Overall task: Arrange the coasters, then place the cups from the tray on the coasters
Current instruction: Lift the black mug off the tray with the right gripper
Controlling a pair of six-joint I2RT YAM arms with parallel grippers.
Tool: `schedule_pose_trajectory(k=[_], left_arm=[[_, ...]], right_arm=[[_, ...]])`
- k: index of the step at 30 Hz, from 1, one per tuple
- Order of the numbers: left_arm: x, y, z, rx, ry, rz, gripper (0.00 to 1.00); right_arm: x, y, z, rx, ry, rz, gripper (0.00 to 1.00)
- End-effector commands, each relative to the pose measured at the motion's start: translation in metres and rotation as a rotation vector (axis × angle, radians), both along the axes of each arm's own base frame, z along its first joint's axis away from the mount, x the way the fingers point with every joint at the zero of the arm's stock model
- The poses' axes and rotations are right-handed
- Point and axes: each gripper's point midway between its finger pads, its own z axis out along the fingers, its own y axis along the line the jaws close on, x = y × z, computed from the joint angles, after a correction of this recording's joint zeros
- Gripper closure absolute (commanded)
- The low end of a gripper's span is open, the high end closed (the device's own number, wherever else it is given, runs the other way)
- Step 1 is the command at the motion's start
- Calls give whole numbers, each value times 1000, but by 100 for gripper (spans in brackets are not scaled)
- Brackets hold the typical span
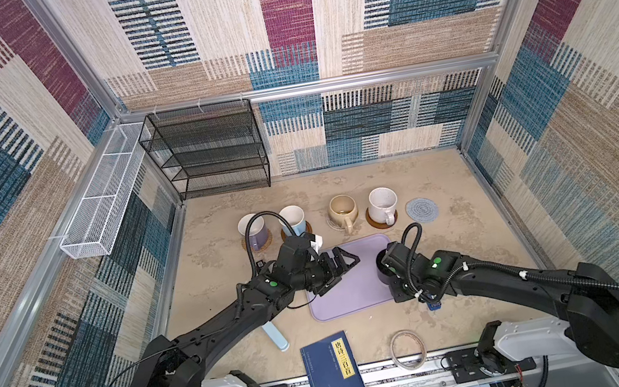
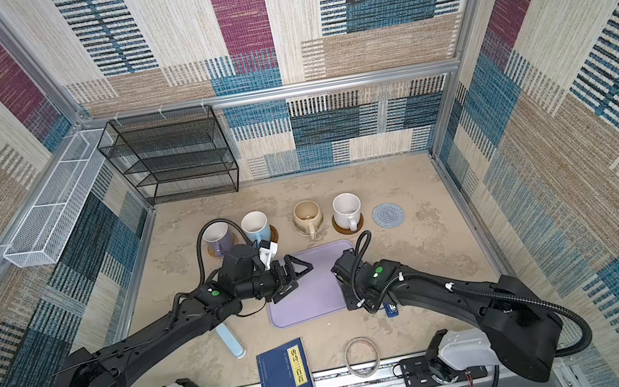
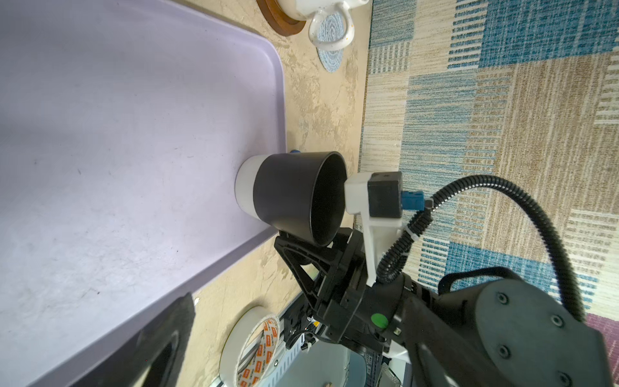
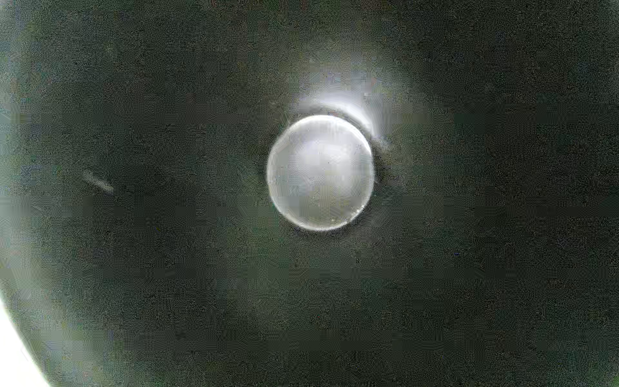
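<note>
black cup on lilac tray, right claw alongside.

grey-blue coaster bare, open from above, speckled white cup close beside it, tray middle free

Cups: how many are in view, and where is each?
5. In a row on coasters beyond the tray: lilac cup, light blue cup, beige cup, speckled white cup. On the tray: black cup.
</note>
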Motion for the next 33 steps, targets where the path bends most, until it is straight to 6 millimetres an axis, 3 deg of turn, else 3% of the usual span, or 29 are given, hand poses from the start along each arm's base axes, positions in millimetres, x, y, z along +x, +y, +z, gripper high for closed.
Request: schedule_pose_trajectory(k=[1,16,18,24,33], left_arm=[[2,-4,7,-28,-18,-7,0],[1,-7,4,-29,-7,-15,0],[2,-7,3,-27,-6,-15,0],[1,-9,2,-27,-3,-19,1],[1,-12,9,-45,-12,-25,1]], right_arm=[[10,3,4,10,-47,-12,76],[16,9,8,19,-79,19,82],[18,9,10,19,-87,24,89],[19,10,11,13,-91,29,97],[26,15,23,36,-124,35,100]])
